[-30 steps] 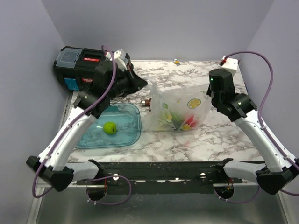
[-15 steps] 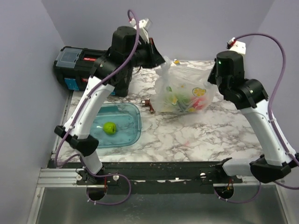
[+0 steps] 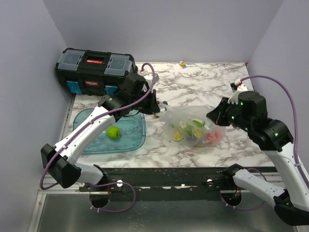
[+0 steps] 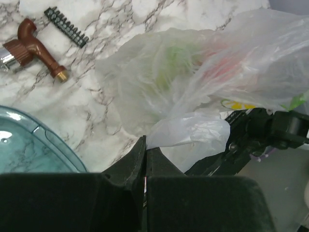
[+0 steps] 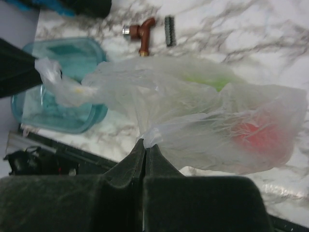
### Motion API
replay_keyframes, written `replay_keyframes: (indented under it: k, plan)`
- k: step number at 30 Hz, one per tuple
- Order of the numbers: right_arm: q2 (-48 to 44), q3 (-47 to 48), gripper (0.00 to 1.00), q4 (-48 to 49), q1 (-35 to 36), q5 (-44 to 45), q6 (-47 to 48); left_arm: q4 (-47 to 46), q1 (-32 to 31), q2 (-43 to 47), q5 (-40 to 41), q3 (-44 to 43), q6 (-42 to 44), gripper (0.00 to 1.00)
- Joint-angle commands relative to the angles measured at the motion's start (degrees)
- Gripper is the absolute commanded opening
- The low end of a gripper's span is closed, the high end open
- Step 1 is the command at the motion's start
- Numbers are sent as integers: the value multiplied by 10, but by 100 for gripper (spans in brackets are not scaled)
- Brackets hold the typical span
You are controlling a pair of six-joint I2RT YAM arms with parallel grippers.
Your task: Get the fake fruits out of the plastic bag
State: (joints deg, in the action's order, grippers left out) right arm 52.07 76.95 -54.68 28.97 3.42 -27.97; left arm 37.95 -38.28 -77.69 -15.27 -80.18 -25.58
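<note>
The clear plastic bag point(image 3: 192, 126) lies low over the marble table, right of centre, stretched between both grippers. The fake fruits are still inside it: a red one point(image 5: 255, 133) and a green one point(image 5: 212, 82) show blurred through the plastic, and red point(image 4: 227, 65) and green point(image 4: 173, 57) blurs show in the left wrist view. My left gripper point(image 3: 158, 105) is shut on the bag's left corner point(image 4: 186, 133). My right gripper point(image 3: 216, 116) is shut on a pinch of the bag's right edge point(image 5: 159, 135).
A blue translucent tray point(image 3: 133, 137) with a lime-green ball point(image 3: 113, 132) sits left of the bag. A black toolbox point(image 3: 94, 67) stands at the back left. A brown fitting point(image 4: 38, 48) and a black bit strip point(image 4: 67, 26) lie behind the bag.
Both arms had lifted the bag high over the back of the table. The left arm has now swung down and the right one forward, bringing the bag lower over the middle of the table.
</note>
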Motion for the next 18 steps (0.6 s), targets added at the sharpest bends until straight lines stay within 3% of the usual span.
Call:
replay_keyframes:
  k: [1,3,7,11,13,15,18]
  plan:
    - [-62,-74,1,-32,-1,-160,-46,6,8,50,6,14,30,0]
    - [-78,-110,1,-40,-1,-179,-50,15,9,57,9,5,35,3]
    - [-110,-138,4,-51,-1,-200,-52,-11,10,104,25,18,29,34]
    - [-123,-154,6,-55,-1,-222,-38,-19,9,141,5,9,74,44]
    - [-120,-159,8,-55,-1,-214,-34,-27,9,169,-28,18,93,57]
    - [-112,-150,17,-59,-1,-183,-30,-33,9,205,-61,35,84,68]
    - [-94,-116,30,-77,-2,-117,-22,-64,-11,261,-67,83,27,77]
